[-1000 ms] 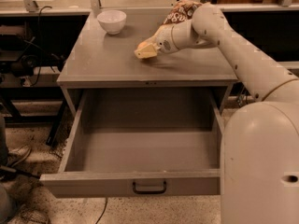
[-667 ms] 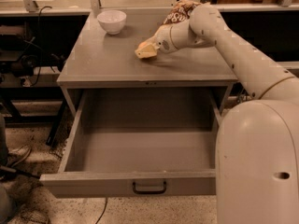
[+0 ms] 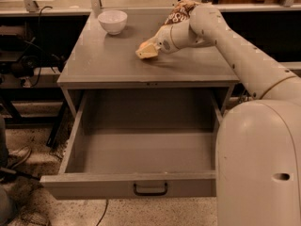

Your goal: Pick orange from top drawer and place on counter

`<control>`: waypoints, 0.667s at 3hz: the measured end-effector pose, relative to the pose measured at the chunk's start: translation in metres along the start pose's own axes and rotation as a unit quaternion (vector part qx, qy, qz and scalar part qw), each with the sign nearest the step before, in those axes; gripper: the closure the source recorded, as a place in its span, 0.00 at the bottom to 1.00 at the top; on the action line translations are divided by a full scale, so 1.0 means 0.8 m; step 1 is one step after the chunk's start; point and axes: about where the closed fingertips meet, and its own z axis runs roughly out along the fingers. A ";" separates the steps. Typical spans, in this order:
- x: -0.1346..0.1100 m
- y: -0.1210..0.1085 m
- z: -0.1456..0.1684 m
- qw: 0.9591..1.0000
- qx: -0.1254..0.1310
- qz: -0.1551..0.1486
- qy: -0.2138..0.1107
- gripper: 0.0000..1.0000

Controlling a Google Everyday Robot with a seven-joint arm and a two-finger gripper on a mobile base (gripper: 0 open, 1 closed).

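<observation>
The top drawer point(image 3: 141, 185) is pulled wide open, and the part of its inside that shows holds nothing. Its dark handle point(image 3: 150, 190) is centred on the front panel. The orange does not show anywhere in view. My gripper point(image 3: 146, 51) is low over the middle of the grey counter point(image 3: 99, 62), reaching in from the right, with its pale tip close to the surface. My arm point(image 3: 235, 46) runs back to the right edge of the view.
A white bowl point(image 3: 112, 21) stands at the counter's back left. A brown patterned bag point(image 3: 181, 11) lies at the back right, partly behind my arm. My base point(image 3: 263, 164) fills the lower right beside the drawer. Cables and dark shelving are on the left.
</observation>
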 end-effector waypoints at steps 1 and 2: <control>0.000 0.000 -0.002 1.000 0.000 0.000 -0.002 0.02; 0.001 -0.001 -0.011 1.000 0.003 0.001 -0.008 0.00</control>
